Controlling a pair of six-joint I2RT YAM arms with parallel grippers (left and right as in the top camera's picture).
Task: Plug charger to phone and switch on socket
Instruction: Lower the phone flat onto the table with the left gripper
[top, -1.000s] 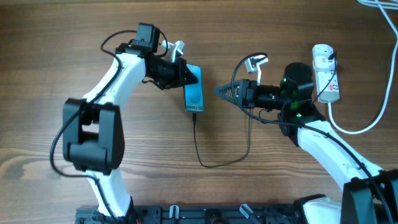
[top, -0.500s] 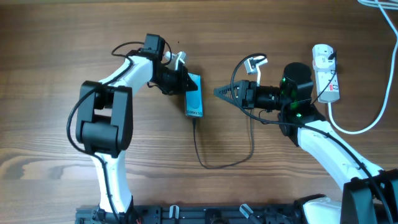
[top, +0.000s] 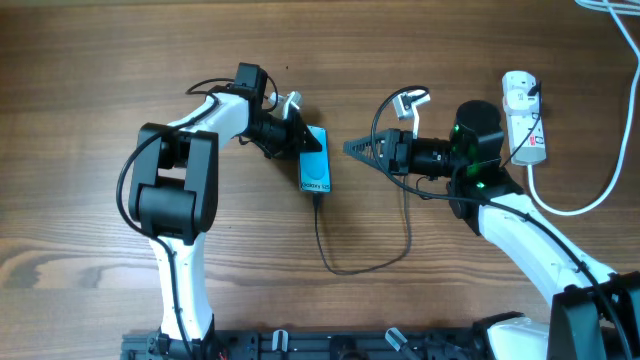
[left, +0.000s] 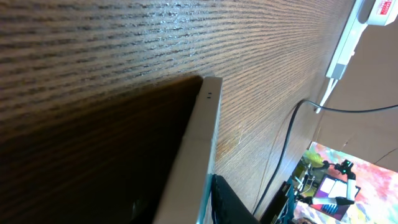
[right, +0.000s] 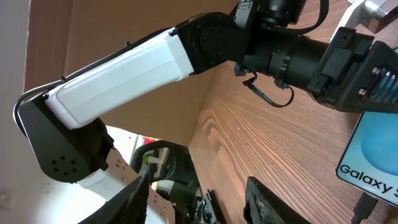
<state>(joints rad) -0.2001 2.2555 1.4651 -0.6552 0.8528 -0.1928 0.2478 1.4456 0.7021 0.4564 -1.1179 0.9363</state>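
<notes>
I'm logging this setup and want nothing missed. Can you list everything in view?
Phone: one, turquoise screen, flat at the table's centre.
Charger cable: one, thin black, looping from the phone's foot.
Power strip: one, white with red mark, far right.
Cord: one, white, curving off the power strip.
Table: one, brown wood, under everything.
Left gripper: one, black, at the phone's top corner.
Right gripper: one, black, open, right of the phone.

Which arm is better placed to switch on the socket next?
Right. The socket lies beside the right arm, whose jaws are empty. The left arm is at the phone, far from it.
</notes>
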